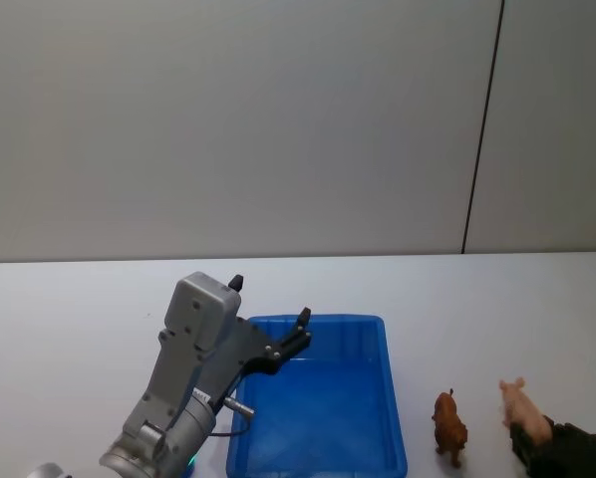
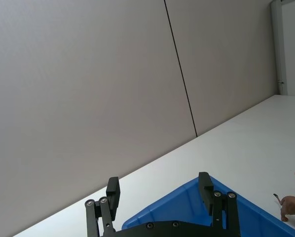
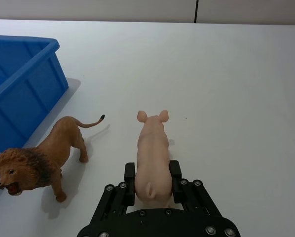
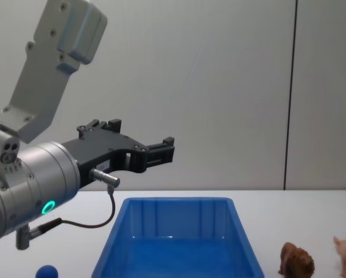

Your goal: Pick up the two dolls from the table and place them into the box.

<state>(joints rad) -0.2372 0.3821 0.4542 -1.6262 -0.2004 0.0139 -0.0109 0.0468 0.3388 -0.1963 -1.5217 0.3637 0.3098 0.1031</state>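
- While the pig [image 3: 152, 148] stands on all fours near the worktop's [image 1: 79, 319] front edge, toward its right-hand end, the right pincer [image 3: 152, 170] has it by the hindquarters. One finger lies against each flank, clenched on the rump as far as the wrist view lets me judge.
- Taking it from behind across its narrow width looks sensible: the flanks give two near-parallel faces, and the head and ears stay clear of the fingers.
- Its feet appear to be on the worktop, so the lift looks not yet begun.
- The lion [image 3: 49, 158] stands just beside the pig, on the side nearer the box [image 1: 318, 321], with its head close to the box wall and nothing gripping it.
- The box sits at the middle of the front edge, with no doll inside.
- The left pincer [image 2: 158, 183] is released and holds nothing, hanging in the air above the box's far left corner. That probably leaves the right half of the box free for a drop.
- In the pig's way stand the lion and the box's thick rim, so I judge the carry must rise above both.
- A small blue ball-topped object [image 4: 47, 271] sits by the front edge left of the box, well apart from the dolls.
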